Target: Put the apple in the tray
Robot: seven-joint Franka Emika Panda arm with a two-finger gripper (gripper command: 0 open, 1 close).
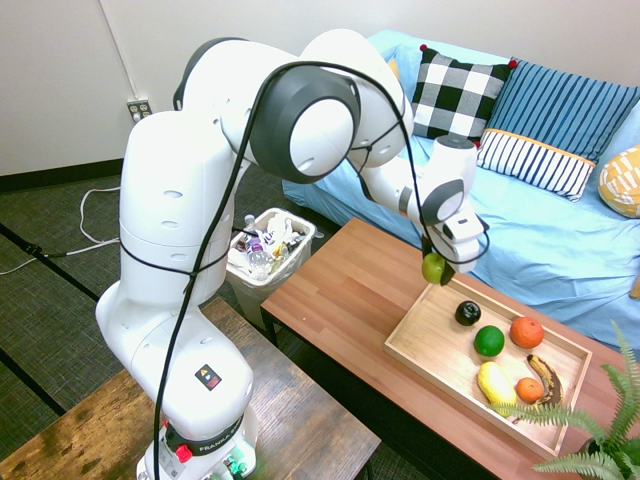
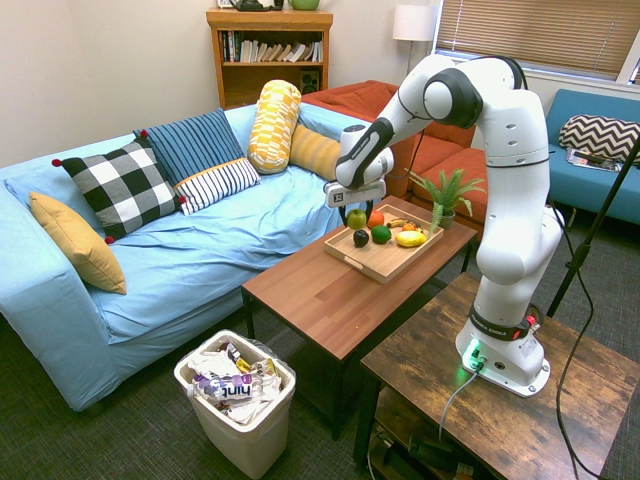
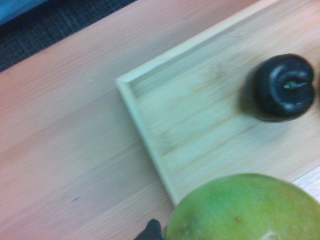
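First exterior view puts the gripper (image 1: 437, 262) right of centre, its fingers closed around the yellow-green apple (image 1: 434, 268), which hangs above the upper-left corner of the light-wood tray (image 1: 430, 345). The apple is clear of the tray floor, held in the air over the rim. The tray sits at the lower right of the frame on a reddish wooden coffee table (image 1: 340, 300). Inside it lie a dark plum-like fruit (image 1: 467, 313), a glossy green lime-like fruit (image 1: 489, 341), a larger orange (image 1: 526, 332), a smaller orange (image 1: 530, 390), a yellow lemon (image 1: 496, 385) and a browned banana (image 1: 547, 377).

Second exterior view shows the same arrangement at the upper middle of the frame, the apple (image 2: 356, 218) under the gripper (image 2: 355, 212) at the tray's (image 2: 371, 263) far-left corner. A white waste bin (image 2: 238, 400) full of wrappers stands at the lower left.

Wrist view has the apple (image 3: 245, 210) filling the lower right, the tray corner (image 3: 130, 85) in the middle and the dark fruit (image 3: 282, 87) at the upper right.
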